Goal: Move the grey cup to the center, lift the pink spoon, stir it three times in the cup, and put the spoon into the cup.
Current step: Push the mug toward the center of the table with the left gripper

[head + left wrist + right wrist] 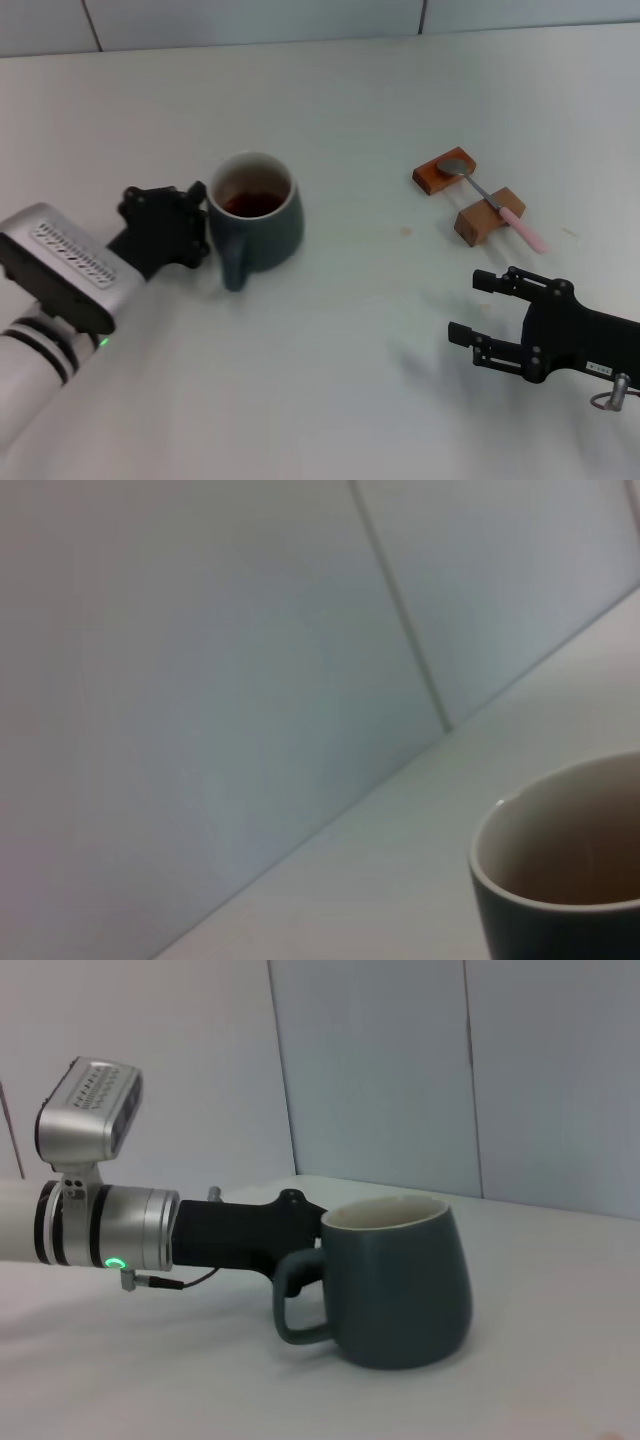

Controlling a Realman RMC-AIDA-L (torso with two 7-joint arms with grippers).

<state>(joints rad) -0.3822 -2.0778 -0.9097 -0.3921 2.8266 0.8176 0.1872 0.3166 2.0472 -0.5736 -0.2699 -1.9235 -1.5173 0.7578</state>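
Left arm: I see it reaching in from the near left corner of the table (330, 400), forearm low and almost level, a green light lit on the silver wrist ring.
Left claw (196, 225): It sits right against the left side of the grey cup (256, 220), level with the upper wall next to the handle. Its fingers are closed, but I cannot tell whether they grip the cup.
Right arm: It comes in from the near right edge and hangs low above the table.
Right claw (470, 308): Its two black fingers stand wide apart with nothing between them, tips pointing toward the left.
Grey cup: It stands upright on the table, left of the middle, with its loop handle turned toward me and a little to the left. Dark reddish liquid lies in the bottom. From the right wrist camera I see the cup (395, 1280) side on, the left arm's black end just behind the handle.
Pink spoon (494, 204): It lies across two brown wooden blocks (468, 196) on the right side of the table, metal bowl on the far block, pink handle sticking out past the near one toward the right.
Spoon to right claw: The spoon is beyond the claw and apart from it, bare table between them.
Cup to spoon: Well apart.
Writing: A small white label shows on the right claw's body; I cannot read it.
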